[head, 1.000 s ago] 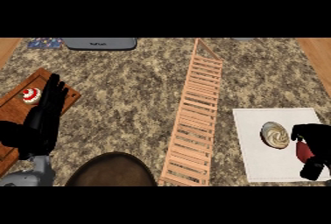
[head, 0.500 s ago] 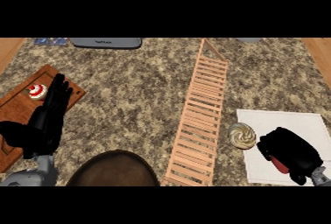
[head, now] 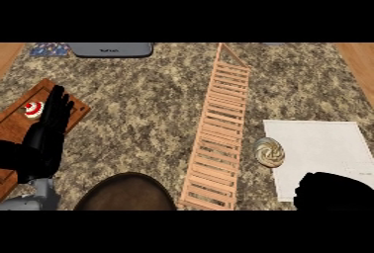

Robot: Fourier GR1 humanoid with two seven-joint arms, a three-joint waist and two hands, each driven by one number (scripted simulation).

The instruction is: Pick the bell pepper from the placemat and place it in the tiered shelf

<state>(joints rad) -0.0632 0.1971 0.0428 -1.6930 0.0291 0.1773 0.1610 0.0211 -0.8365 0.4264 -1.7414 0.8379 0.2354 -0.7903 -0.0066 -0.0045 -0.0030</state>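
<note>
right hand: cut off low on placemat, fingers unreadable | left hand: fingers straight | bell pepper: hidden

A: Light on the counter?
B: Even and soft, rather dim; no glare; no clear source.
A: Shadows?
B: Barely any; black hands lose all detail; edges straight.
</note>
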